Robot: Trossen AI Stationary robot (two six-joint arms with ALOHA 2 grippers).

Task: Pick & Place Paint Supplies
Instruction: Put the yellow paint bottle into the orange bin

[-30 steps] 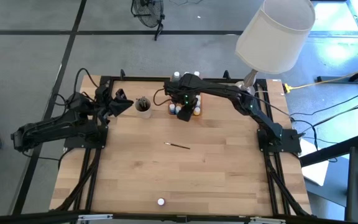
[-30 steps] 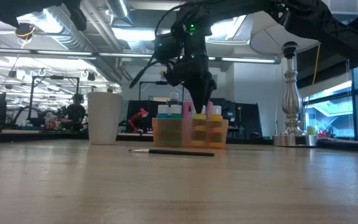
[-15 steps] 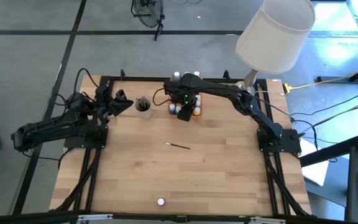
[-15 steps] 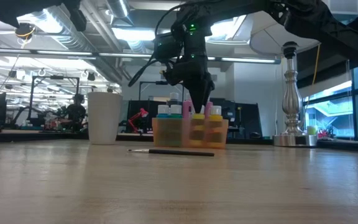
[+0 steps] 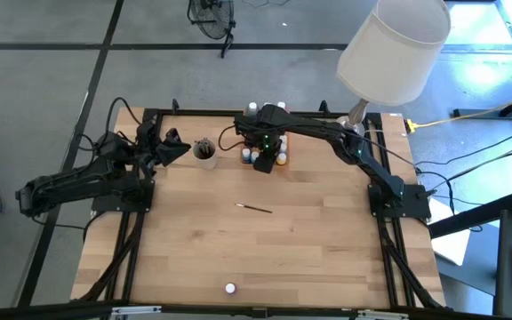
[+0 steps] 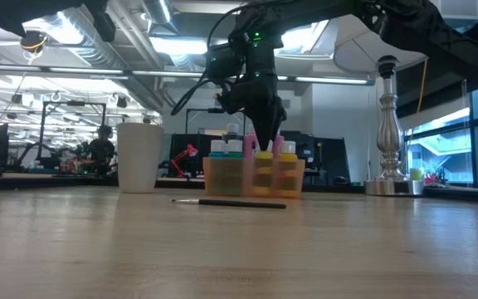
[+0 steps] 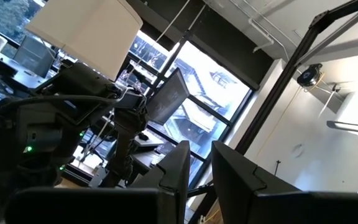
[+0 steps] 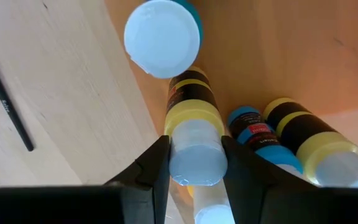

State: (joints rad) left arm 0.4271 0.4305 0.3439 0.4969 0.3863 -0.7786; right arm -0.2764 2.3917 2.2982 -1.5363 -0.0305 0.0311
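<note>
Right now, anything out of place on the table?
Two strays. A brush lies loose mid-table, and one white-capped pot sits alone near the front edge, both far from the tray. The right gripper has its jaws on a yellow pot at the tray.

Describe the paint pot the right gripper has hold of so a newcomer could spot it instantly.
Find the orange tray at the table's far edge, under the right gripper. The yellow paint pot stands inside it, pinched between the fingers. The other pots are untouched.

The right hand (image 6: 265, 146) stays at the same height over the orange tray (image 6: 254, 178).
</note>
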